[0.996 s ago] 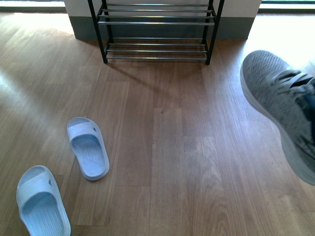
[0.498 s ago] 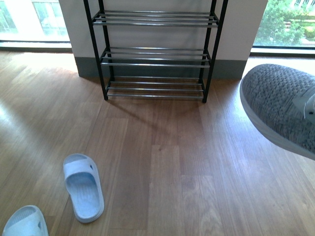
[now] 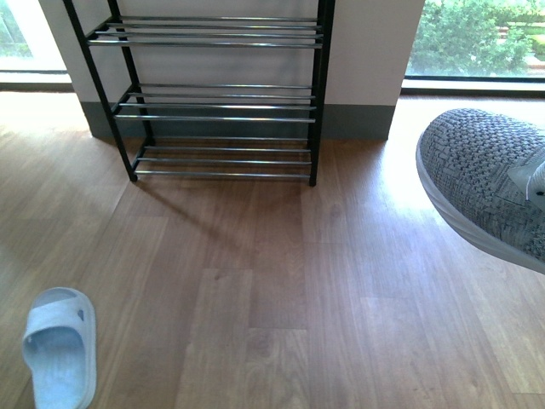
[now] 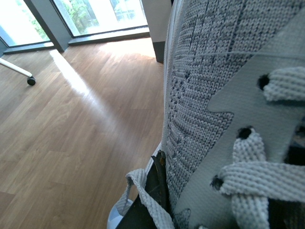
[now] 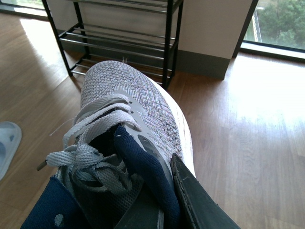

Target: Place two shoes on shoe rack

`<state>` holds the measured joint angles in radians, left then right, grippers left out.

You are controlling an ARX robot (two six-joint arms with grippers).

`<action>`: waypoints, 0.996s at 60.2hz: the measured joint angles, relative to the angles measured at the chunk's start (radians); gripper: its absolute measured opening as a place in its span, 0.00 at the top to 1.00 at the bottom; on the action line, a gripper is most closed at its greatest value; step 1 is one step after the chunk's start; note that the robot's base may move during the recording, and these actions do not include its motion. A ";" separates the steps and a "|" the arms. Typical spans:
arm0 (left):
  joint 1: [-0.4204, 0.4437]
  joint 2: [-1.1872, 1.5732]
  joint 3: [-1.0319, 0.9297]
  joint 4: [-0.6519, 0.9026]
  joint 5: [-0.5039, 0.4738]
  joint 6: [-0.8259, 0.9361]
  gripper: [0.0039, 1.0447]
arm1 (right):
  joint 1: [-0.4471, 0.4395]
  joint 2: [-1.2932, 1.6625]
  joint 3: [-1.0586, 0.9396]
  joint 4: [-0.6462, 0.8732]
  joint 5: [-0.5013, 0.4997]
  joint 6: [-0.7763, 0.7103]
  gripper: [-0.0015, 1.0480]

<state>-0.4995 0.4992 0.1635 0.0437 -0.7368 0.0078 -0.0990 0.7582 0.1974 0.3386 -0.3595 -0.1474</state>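
Wood-plank floor (image 3: 272, 281) is lit from the windows. Shoe rack (image 3: 221, 118) is stood on it against the wall. One pale blue slide slipper (image 3: 58, 358) is laid sole-down, front-left, well apart from the rack.

wood floor (image 3: 272, 281), white wall (image 3: 366, 51), windows (image 3: 477, 38)

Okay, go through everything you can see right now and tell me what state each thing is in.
Shoe rack: upright against the wall, no shoes on the tiers in view.
Right-arm sneaker: gripped, off the floor, laced, toe toward the rack.
Left-arm sneaker: gripped, raised above the floor, laced.
Blue slipper: lying sole down on the floor, untouched.
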 joint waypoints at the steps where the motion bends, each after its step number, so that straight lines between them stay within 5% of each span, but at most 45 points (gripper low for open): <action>1: 0.000 0.000 0.000 0.000 0.001 0.000 0.98 | 0.000 0.000 0.000 0.000 0.000 0.000 0.99; 60: -0.001 0.001 0.000 0.000 0.002 0.001 0.98 | 0.000 0.000 0.000 0.000 0.000 0.000 0.99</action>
<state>-0.5003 0.5003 0.1635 0.0433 -0.7345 0.0086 -0.0994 0.7582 0.1974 0.3386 -0.3592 -0.1478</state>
